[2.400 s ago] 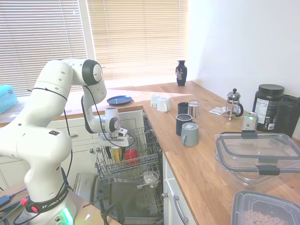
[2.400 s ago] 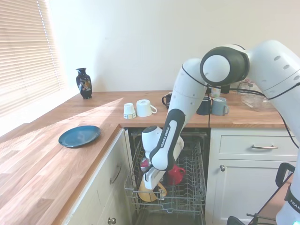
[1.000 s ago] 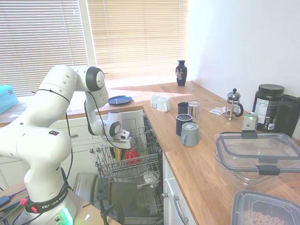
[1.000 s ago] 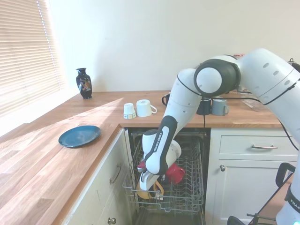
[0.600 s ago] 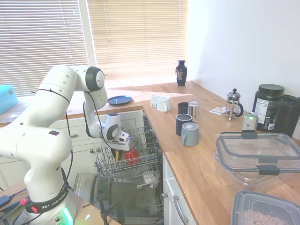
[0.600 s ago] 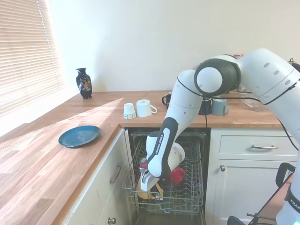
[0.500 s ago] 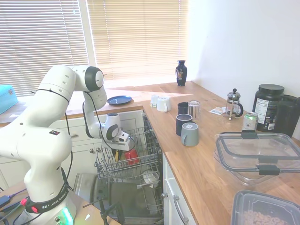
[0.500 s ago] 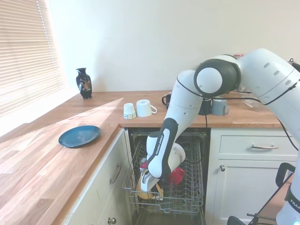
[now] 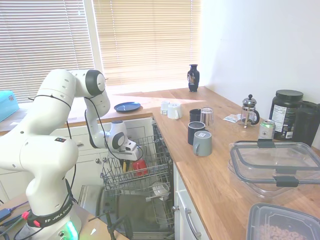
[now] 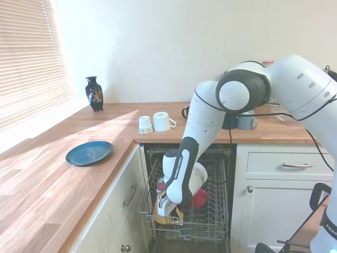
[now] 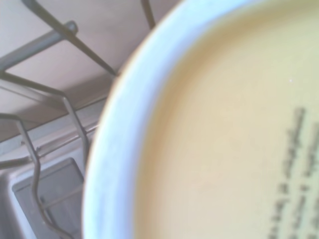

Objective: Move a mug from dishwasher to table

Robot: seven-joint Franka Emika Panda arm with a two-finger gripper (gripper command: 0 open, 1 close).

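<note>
Mug (image 10: 164,213) at front-left corner of dishwasher (image 10: 210,224) rack, beside red cup (image 10: 198,198); gripper (image 10: 165,206) down at mug, finger state cannot be told.

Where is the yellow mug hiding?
The yellow mug sits in the dishwasher rack, just under the gripper and next to the red cup.
</note>
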